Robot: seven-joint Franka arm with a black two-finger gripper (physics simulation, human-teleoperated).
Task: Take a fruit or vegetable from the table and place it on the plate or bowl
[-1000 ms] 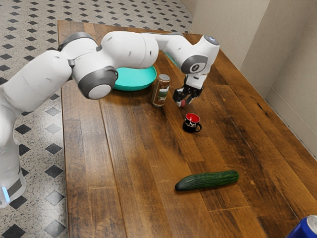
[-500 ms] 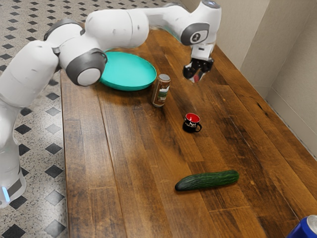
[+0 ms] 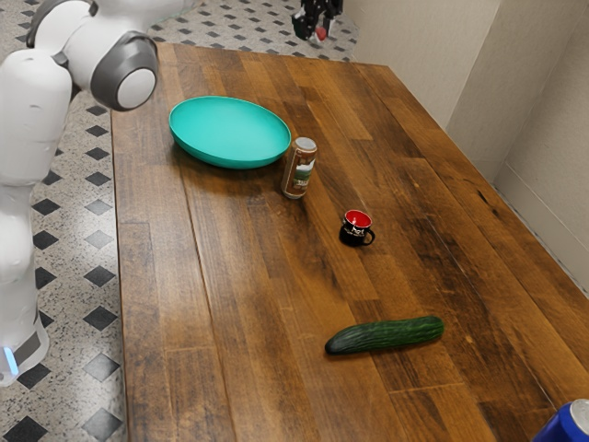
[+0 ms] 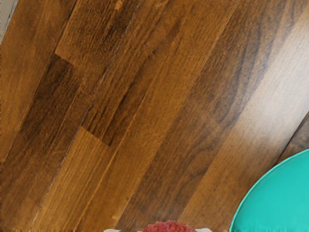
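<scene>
A white Franka arm (image 3: 55, 110) stands at the exterior view's left edge, beside a wooden table (image 3: 239, 304), its upper joints reaching out past the top of the view. Next along, a teal plate (image 3: 230, 131) lies bare on the table's far half. High above the table's far end hangs the black gripper (image 3: 311, 26), its fingers clamped on a small red fruit (image 3: 319, 36) that is well clear of the wood and not on the plate. In the wrist view the fruit (image 4: 166, 226) shows as a bumpy red mass just under the hand, with planks beneath and the plate's rim (image 4: 270, 193) curving in close beside it. Just off the plate's near rim, toward the exterior view's right, a brown jar (image 3: 299, 168) stands upright; in front of it sits a black cup (image 3: 356, 227) with a red inside. A cucumber (image 3: 385, 334) lies on its side nearer the front, well apart from the plate, and a blue can (image 3: 571, 424) shows at the lower right corner.
</scene>
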